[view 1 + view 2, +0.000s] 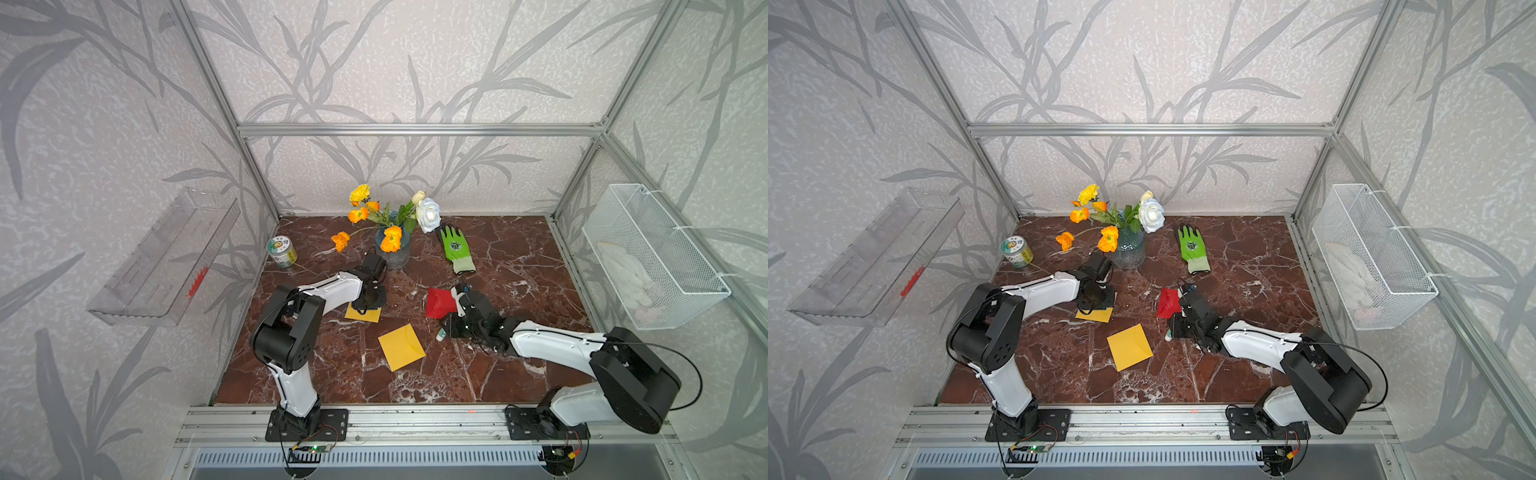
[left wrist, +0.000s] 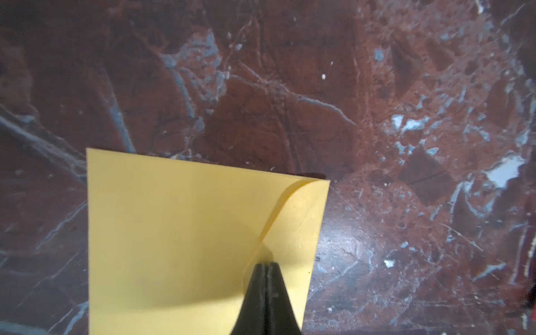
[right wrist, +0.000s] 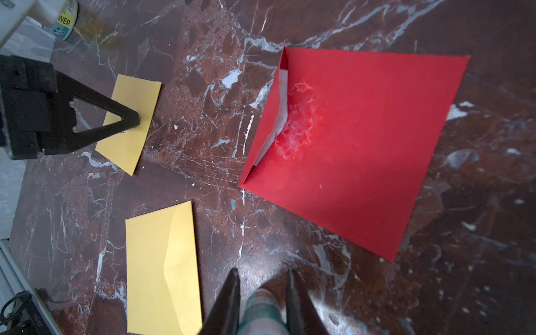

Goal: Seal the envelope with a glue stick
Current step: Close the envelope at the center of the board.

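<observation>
Nearest you: flat yellow paper envelope [image 1: 401,347] on red-brown marble tabletop [image 1: 519,257]. Just beyond, your right gripper [image 3: 262,278] clamps small white teal-banded glue stick [image 3: 261,310], near red paper envelope [image 3: 362,145]. Farther: left gripper [image 2: 265,265] jaws pinched together, tips on second yellow envelope [image 2: 174,232].

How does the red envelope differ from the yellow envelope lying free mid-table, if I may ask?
The red envelope carries a whitish smear by its opening; the free yellow envelope looks clean. The red one gapes, showing white inside; the yellow one's flap lies folded down. Both lie on the table.
</observation>
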Controlling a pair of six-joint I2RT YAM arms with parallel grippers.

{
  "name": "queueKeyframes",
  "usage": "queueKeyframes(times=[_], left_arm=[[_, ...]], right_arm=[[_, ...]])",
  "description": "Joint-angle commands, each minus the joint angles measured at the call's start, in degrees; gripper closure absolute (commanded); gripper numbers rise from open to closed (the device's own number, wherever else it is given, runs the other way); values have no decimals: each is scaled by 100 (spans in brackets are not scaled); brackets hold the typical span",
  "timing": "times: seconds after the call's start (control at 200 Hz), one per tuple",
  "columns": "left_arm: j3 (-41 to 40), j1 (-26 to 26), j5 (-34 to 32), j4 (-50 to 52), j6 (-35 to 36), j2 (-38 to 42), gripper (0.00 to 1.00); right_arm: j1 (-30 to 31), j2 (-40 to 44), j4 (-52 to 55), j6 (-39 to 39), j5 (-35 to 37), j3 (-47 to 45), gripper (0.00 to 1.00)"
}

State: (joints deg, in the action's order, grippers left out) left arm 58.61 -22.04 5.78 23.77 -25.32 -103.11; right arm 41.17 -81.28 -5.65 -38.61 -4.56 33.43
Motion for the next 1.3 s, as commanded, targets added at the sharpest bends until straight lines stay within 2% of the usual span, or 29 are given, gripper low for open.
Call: queueKeyframes(times=[0.0,0.155,0.27,0.445,0.69,1.065,1.295], left_arm=[[-827,262,892,-61,-248,-875,100],[-695,289,711,203,-211,-666,100],[-402,254,356,572,-184,-287,100],[96,142,171,987,-157,159,100],[628,-59,39,1353,-115,301,100],[494,-149,-146,1466,-175,510,100],[145,-159,-201,1160,-219,238,100]], right_arm=[[73,-55,344,-24,86,150,100],[136,-4,376,-24,104,199,100],[170,83,388,-24,139,191,100],[172,264,404,10,196,130,100],[172,364,389,41,218,78,100],[176,376,326,55,210,58,100],[172,342,345,52,222,67,100]])
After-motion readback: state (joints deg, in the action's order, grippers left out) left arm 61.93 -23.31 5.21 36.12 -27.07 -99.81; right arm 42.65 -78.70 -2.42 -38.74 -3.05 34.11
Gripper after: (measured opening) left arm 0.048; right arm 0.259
